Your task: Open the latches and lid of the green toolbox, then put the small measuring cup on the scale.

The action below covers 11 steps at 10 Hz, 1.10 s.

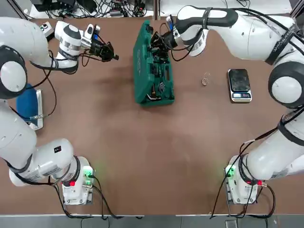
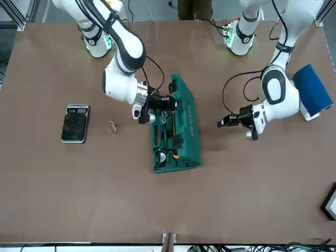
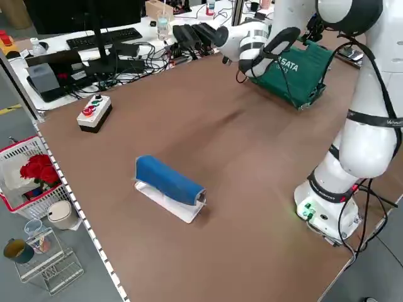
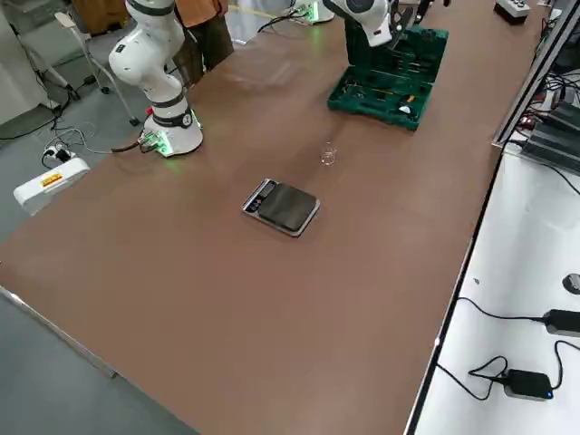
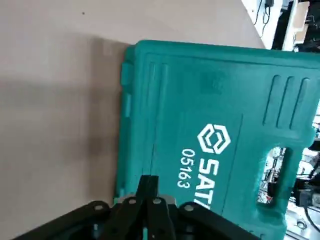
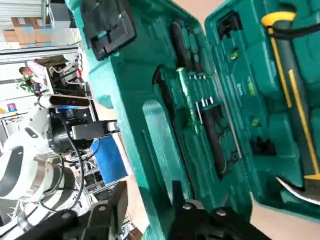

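Top view: the green toolbox (image 1: 153, 66) sits near the middle of the table's far edge with its lid (image 1: 141, 59) raised almost upright on the left half and the tool tray exposed — so the latches are evidently released and the lid is well on its way open. The small measuring cup (image 1: 205, 80) stands on the bare table between the toolbox and the scale (image 1: 239, 84), apart from both; that part of the task is not yet done. The right gripper (image 1: 154, 42) is at the lid's upper rim near the far end. The left gripper (image 1: 111, 53) hangs over the table to the left of the box, touching nothing.

Front view: the lid stands on edge and the right gripper (image 2: 167, 103) meets its top edge; the left gripper (image 2: 223, 122) is clear of the box, with nothing between its tips.

Left side view: the lid's lettered outer face tilts toward the left arm.

Right side view: cup (image 4: 328, 156) and scale (image 4: 282, 206) lie well apart from the toolbox (image 4: 390, 68), the platform bare.

Left wrist view: the left fingers (image 5: 148, 200) are pressed together, pointed at the lid's outer face but short of it.

Right wrist view: the right fingers (image 6: 176, 194) are spread apart, the lid's rim lying between them — whether they squeeze it I cannot tell. A dark latch (image 6: 107, 22) shows on the lid's edge.
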### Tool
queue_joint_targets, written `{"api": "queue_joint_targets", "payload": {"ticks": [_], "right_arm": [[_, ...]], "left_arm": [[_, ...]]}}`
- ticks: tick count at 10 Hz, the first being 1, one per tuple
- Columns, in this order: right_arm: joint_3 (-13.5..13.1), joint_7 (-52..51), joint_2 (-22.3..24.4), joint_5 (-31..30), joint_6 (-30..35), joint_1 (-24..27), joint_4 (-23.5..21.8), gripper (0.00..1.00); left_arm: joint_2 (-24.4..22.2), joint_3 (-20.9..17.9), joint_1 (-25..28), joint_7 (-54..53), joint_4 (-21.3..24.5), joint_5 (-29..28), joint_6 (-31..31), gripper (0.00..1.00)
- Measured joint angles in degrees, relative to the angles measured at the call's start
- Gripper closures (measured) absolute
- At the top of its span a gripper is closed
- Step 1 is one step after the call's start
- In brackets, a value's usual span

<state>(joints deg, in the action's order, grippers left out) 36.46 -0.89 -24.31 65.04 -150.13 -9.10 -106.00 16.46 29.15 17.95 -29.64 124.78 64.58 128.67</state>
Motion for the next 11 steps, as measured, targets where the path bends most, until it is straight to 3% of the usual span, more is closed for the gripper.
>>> {"api": "queue_joint_targets", "payload": {"ticks": [3,11], "right_arm": [[1.57,0.96,0.01,-0.03,-2.76,-0.26,0.53,0.4],[2.47,5.05,-0.93,-0.03,-9.0,-5.72,3.86,0.36]], "left_arm": [[0.5,0.34,-1.91,-3.16,0.01,1.01,2.09,0.99],[0.5,1.5,-1.91,-3.75,0.0,3.22,2.11,0.99]]}}
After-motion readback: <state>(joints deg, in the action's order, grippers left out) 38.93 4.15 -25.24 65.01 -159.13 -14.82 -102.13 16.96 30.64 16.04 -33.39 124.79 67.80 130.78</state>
